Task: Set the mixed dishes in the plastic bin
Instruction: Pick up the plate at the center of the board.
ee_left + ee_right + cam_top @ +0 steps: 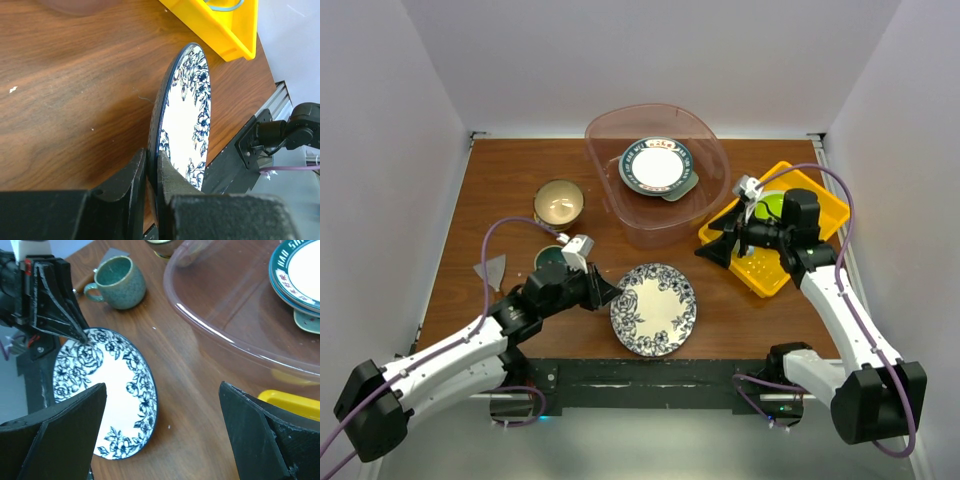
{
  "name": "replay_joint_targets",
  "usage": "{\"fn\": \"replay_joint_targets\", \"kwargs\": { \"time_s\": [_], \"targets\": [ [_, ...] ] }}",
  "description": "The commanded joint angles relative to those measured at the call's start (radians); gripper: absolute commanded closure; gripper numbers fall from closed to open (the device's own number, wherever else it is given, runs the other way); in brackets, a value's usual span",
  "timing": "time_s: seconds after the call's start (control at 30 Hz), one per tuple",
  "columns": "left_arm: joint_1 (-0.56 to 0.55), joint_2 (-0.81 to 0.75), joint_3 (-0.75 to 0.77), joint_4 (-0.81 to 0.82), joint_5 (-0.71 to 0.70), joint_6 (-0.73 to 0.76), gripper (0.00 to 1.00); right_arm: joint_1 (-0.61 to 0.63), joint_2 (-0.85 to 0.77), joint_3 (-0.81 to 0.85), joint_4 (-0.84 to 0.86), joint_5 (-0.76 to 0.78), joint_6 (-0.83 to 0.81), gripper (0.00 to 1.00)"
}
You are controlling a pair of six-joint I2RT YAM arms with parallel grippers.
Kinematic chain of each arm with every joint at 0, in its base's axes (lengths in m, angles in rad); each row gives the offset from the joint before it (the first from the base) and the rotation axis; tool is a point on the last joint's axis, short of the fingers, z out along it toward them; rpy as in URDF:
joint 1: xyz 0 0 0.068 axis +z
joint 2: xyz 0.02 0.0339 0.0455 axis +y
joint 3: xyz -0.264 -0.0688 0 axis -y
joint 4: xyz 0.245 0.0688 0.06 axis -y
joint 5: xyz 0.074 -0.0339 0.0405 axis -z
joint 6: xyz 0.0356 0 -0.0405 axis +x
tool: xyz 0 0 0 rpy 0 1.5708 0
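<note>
The blue floral plate is held up over the table near its front edge, and my left gripper is shut on its left rim. In the left wrist view the plate is tilted and raised off the wood. The plastic bin stands at the back centre. It holds a dark-rimmed plate on a pale mint tray. A tan bowl and a teal mug stand left of the bin. My right gripper hangs open and empty beside the bin's right front corner.
A yellow perforated tray sits at the right under my right arm, with a lime-green plate in it. A grey spatula lies at the left edge. The black mounting rail runs along the front.
</note>
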Motion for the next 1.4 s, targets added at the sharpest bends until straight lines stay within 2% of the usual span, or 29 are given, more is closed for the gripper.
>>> {"fn": "replay_joint_targets", "kwargs": {
  "time_s": [0.0,0.8,1.37],
  "targets": [
    [0.013,-0.044,0.051,0.166,-0.008,-0.015,1.00,-0.003,0.005,-0.003,0.070,-0.067,0.071,0.02],
    [0.020,-0.056,0.085,0.220,-0.090,-0.018,1.00,-0.003,0.051,-0.043,0.190,-0.069,0.356,0.02],
    [0.026,-0.037,0.108,0.249,-0.110,-0.018,1.00,-0.002,0.089,-0.040,0.190,-0.066,0.404,0.02]
  ]
}}
